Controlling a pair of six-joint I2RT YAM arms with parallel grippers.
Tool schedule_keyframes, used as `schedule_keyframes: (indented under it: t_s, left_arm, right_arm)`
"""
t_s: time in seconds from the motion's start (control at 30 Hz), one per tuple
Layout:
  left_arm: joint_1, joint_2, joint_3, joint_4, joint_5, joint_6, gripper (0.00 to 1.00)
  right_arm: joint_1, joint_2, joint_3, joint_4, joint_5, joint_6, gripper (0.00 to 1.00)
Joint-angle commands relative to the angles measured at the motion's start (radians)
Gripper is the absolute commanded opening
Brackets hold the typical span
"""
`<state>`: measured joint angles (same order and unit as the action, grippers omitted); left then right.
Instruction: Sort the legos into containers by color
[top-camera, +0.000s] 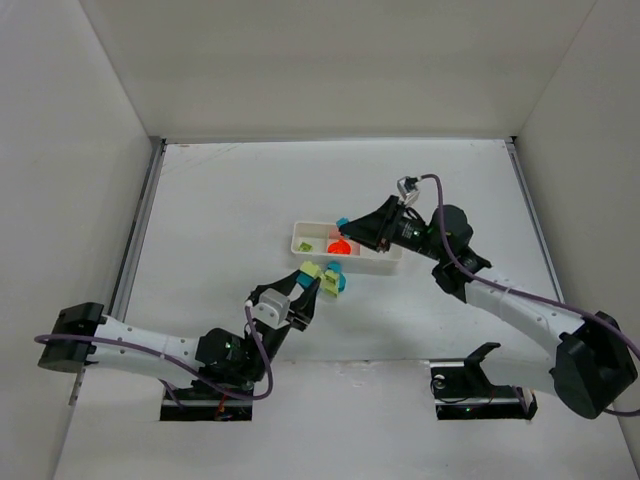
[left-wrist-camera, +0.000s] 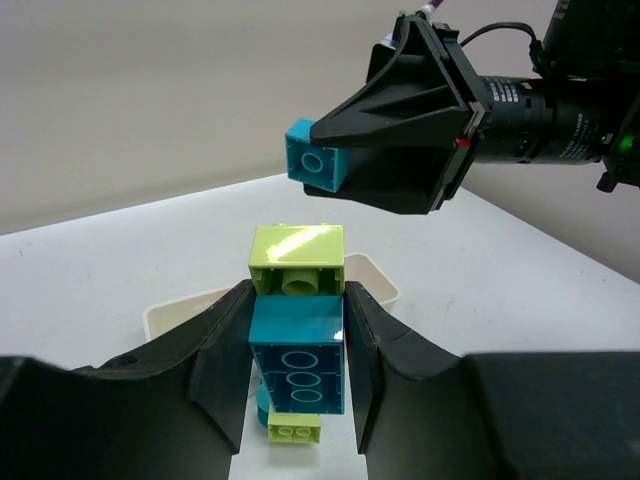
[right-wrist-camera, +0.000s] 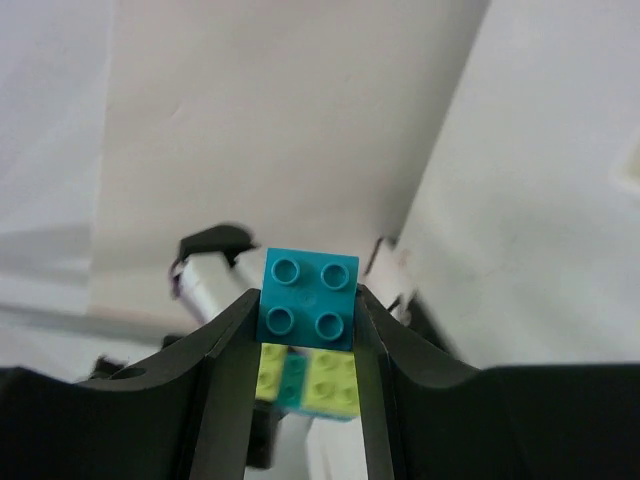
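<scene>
My left gripper (left-wrist-camera: 297, 300) is shut on a stack of legos: a cyan brick (left-wrist-camera: 297, 352) with a yellow-green brick (left-wrist-camera: 297, 260) at its far end and a small yellow-green one (left-wrist-camera: 294, 428) at its near end. In the top view this stack (top-camera: 322, 279) hangs just in front of the white tray (top-camera: 297, 240). My right gripper (right-wrist-camera: 308, 305) is shut on a single cyan brick (right-wrist-camera: 309, 298), held above the tray (top-camera: 342, 222). An orange-red piece (top-camera: 339, 245) and a yellow-green piece (top-camera: 305, 246) lie in the tray.
The two grippers face each other closely over the tray's front edge; the right gripper (left-wrist-camera: 400, 140) shows above my left one. White walls close the table at the back and both sides.
</scene>
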<state>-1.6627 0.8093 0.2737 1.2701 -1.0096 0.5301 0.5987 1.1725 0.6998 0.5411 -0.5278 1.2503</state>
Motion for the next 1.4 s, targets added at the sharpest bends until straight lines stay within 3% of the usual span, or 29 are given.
schedule_keyframes:
  t_s: [0.0,0.17,0.27,0.47,0.63,1.03,1.2,1.3,1.37]
  left_arm:
    - [-0.009,-0.042,-0.002,0.054,-0.021,-0.015,0.15]
    - [0.002,-0.096,-0.053,0.048,-0.044,-0.137,0.16]
    - [0.008,-0.131,-0.071,0.025,-0.07,-0.215,0.17]
    - [0.033,-0.13,-0.024,-0.142,-0.08,-0.36,0.18]
    - [0.119,-0.096,-0.007,-0.235,0.014,-0.485,0.18]
    - [0.404,-0.096,0.042,-0.494,0.344,-0.844,0.18]
    - [0.539,-0.139,0.045,-0.593,0.566,-0.995,0.19]
    - [0.649,-0.162,0.038,-0.643,0.715,-1.105,0.19]
    - [0.735,-0.167,0.024,-0.652,0.825,-1.18,0.19]
  right_arm:
    - [-0.087,-0.01,-0.032,-0.094,0.09,-0.153,0.38]
    - [-0.113,-0.008,0.016,-0.395,0.398,-0.438,0.38]
    - [-0.061,0.033,0.062,-0.515,0.601,-0.55,0.38]
    - [-0.026,0.136,0.078,-0.527,0.707,-0.592,0.38]
    - [-0.012,0.162,0.079,-0.523,0.792,-0.614,0.38]
    - [-0.012,0.151,0.086,-0.521,0.801,-0.647,0.64]
    - [0.028,-0.009,0.046,-0.507,0.761,-0.663,0.61]
    - [0.069,-0.146,0.0,-0.437,0.61,-0.677,0.5]
    - [0.089,-0.223,-0.046,-0.347,0.446,-0.658,0.48]
